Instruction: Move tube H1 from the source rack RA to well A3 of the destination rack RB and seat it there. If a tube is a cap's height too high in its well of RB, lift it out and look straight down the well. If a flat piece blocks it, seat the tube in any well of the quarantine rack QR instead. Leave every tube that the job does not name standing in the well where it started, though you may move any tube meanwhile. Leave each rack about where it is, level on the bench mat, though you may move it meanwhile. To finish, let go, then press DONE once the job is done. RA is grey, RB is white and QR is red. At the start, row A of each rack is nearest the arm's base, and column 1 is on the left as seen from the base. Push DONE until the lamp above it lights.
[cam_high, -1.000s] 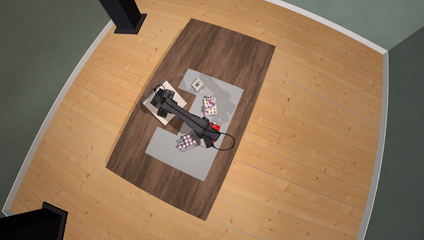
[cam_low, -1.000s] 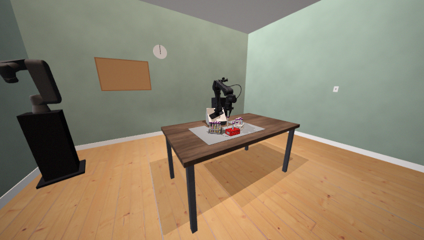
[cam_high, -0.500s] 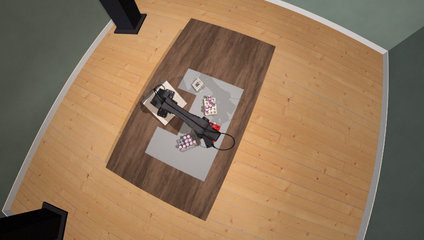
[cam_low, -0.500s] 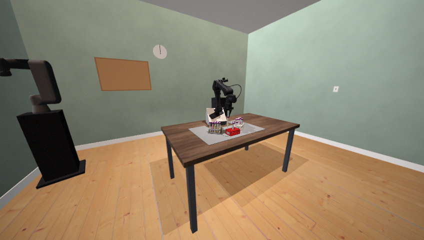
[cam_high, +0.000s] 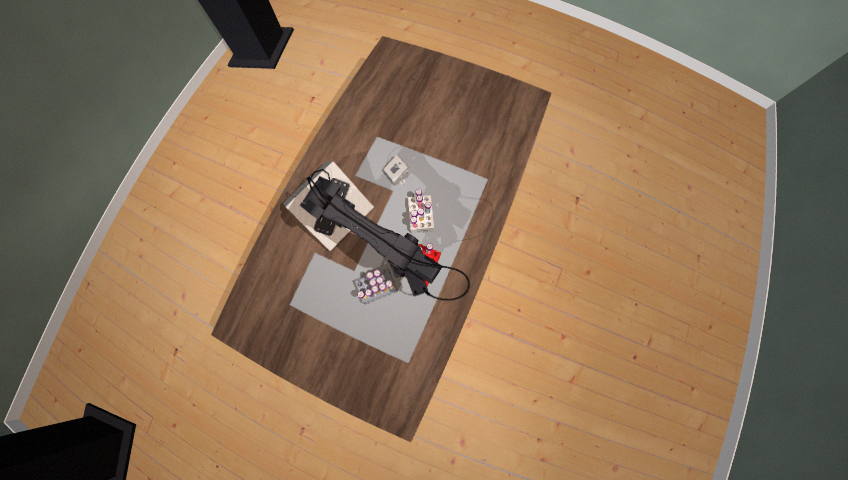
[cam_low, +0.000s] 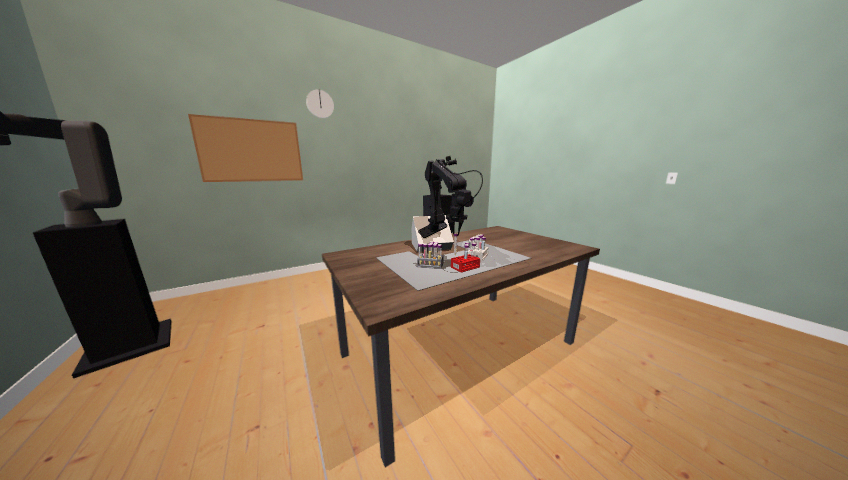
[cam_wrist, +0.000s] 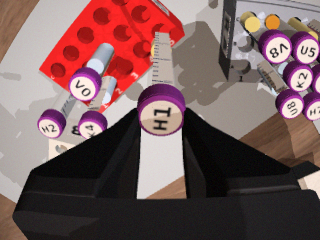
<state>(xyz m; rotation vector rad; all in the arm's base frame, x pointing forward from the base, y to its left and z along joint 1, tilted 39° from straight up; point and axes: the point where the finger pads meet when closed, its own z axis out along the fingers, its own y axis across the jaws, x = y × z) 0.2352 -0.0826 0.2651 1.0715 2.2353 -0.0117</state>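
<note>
grip: shut on tube H1 (cam_low: 455, 242) (cam_wrist: 161, 112), cap btwn tips
H1 pos: in air btwn grey RA (cam_high: 374, 286) (cam_low: 429, 261) (cam_wrist: 228, 50) & white RB (cam_high: 416, 208) (cam_low: 479, 252) (cam_wrist: 56, 150)
axis: approx upright
next: prob toward RB A3

Three racks (cam_high: 439, 255) (cam_low: 465, 263) (cam_wrist: 50, 64) — one arm (cam_high: 368, 233) (cam_low: 436, 193) — (one table (cam_high: 470, 101) (cam_low: 380, 303)).

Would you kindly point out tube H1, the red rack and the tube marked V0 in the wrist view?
tube H1 (cam_wrist: 161, 117): wrist view, on its labelled cap.
red rack (cam_wrist: 86, 34): wrist view, on its top face.
tube V0 (cam_wrist: 84, 87): wrist view, on its cap.
</note>
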